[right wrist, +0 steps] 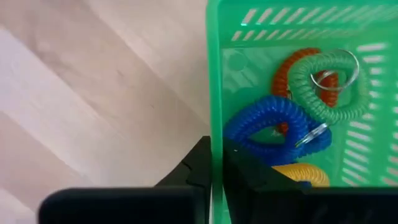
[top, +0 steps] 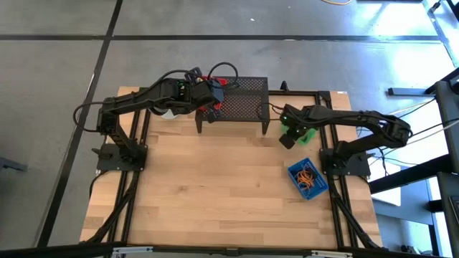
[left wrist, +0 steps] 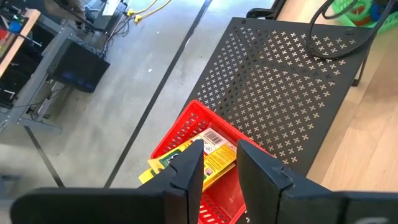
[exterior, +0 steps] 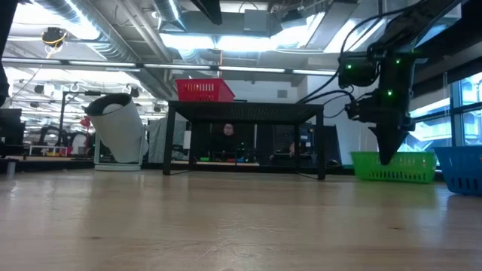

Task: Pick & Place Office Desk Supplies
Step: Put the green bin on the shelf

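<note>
Coiled loops are counted four in the green bin: an orange loop, a green loop, a blue loop and a yellow loop, the last only partly seen. More loops, orange and dark, are seen in the blue bin on the table, too small to count. Two yellow packets are seen in the red bin on the black perforated shelf.

The right gripper is closed on the side wall of the green bin, one finger outside and one inside, with the blue loop just beside the inner finger. The left gripper is held above the red bin, its fingers part open and empty, the packets directly beneath the gap. One white cup is seen tilted beside the shelf.
</note>
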Robot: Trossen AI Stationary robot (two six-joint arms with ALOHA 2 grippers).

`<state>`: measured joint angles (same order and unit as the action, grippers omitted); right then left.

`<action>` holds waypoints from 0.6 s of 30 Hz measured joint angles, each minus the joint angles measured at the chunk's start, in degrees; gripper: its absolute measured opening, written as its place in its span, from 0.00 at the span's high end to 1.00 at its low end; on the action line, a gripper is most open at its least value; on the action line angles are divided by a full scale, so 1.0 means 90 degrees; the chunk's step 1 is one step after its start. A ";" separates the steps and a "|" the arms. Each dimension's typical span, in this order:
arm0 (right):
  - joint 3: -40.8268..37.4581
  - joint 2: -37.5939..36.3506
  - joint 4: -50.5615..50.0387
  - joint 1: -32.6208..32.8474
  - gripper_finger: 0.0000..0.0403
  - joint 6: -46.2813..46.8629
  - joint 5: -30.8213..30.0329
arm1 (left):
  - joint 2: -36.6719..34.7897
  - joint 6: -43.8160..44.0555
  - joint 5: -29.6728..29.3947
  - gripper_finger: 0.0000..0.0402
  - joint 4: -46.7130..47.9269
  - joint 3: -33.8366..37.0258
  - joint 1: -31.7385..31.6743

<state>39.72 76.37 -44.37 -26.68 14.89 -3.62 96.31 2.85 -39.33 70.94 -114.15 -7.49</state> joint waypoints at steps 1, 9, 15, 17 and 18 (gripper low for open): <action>0.0000 -0.0034 -0.0037 -0.0002 0.93 0.0241 0.0026 | 0.0000 0.0007 0.0000 0.78 0.0000 0.0000 0.0000; 0.0000 -0.0079 -0.0020 -0.0193 0.94 0.2432 0.0019 | 0.0000 0.0152 0.0023 0.79 0.0000 0.0000 0.0000; -0.0002 -0.0079 0.0579 -0.0357 0.84 0.3520 -0.0086 | 0.0000 0.0225 0.0065 0.80 0.0000 0.0002 0.0002; -0.0002 -0.0079 0.0826 -0.0413 0.83 0.3649 -0.0091 | 0.0000 0.0286 0.0070 0.80 0.0000 0.0002 0.0010; -0.0002 -0.0079 0.0899 -0.0441 0.82 0.3692 -0.0092 | 0.0000 0.0312 0.0078 0.80 0.0000 0.0002 0.0018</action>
<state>39.70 75.66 -36.28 -30.64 48.11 -4.45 96.31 5.66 -38.63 70.94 -114.13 -7.33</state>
